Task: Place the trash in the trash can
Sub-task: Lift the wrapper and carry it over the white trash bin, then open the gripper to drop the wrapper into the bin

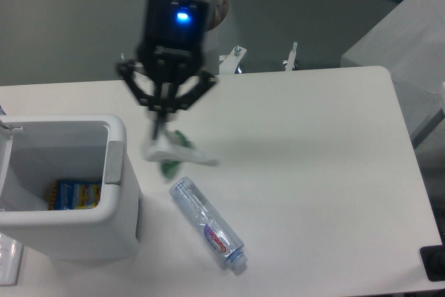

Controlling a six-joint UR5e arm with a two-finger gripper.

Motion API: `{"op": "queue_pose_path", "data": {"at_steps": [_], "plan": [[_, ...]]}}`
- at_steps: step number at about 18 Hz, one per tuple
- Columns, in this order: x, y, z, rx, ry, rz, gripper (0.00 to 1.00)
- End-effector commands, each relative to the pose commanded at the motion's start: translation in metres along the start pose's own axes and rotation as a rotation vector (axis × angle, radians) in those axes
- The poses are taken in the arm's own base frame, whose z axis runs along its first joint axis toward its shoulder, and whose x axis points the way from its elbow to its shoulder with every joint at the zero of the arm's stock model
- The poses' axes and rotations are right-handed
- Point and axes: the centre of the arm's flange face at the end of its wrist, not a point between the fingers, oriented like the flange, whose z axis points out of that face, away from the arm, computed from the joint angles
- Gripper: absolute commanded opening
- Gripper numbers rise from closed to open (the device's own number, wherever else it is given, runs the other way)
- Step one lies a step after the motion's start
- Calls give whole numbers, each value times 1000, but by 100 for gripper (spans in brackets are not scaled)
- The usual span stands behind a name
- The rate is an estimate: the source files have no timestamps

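Wrapper point(170, 152), crumpled clear-white plastic with a green mark, hangs in the air above the counter point(306, 144), pinched at its top by the pincer point(160, 120), whose fingers are closed together on it. It dangles just to the right of the trash can point(115, 199), near the can's grey rim strip point(114, 161), and is blurred. Below and to the right of it, the clear plastic bottle point(208, 225) with a purple-red label lies on its side on the counter, its cap end pointing toward the front edge, close beside the can but not touching it. The white boxy can stands at the counter's left side, open at the top; a blue-and-yellow packet point(76, 195) lies flat on its bottom. The pincer's body shows a lit blue light point(183, 17).
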Motion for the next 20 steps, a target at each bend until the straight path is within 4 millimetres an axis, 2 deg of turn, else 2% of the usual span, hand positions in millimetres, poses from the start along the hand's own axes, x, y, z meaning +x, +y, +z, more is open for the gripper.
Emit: {"op": "queue_pose_path", "data": {"at_steps": [2, 7, 8, 10, 11, 12, 13, 16, 17, 18, 20], "plan": [[22, 8, 10, -23, 27, 25, 7], [55, 30, 34, -81, 75, 60, 9], [58, 33, 38, -87, 80, 66, 17], [60, 36, 49, -105, 86, 69, 23], [60, 35, 52, -108, 87, 72, 29], [60, 36, 54, -111, 87, 72, 47], [59, 35, 55, -106, 85, 80, 71], [60, 32, 50, -90, 78, 84, 89], [57, 31, 50, -89, 74, 80, 92], [43, 27, 48, -81, 58, 60, 96], [-15, 14, 36, -54, -7, -35, 99]]}}
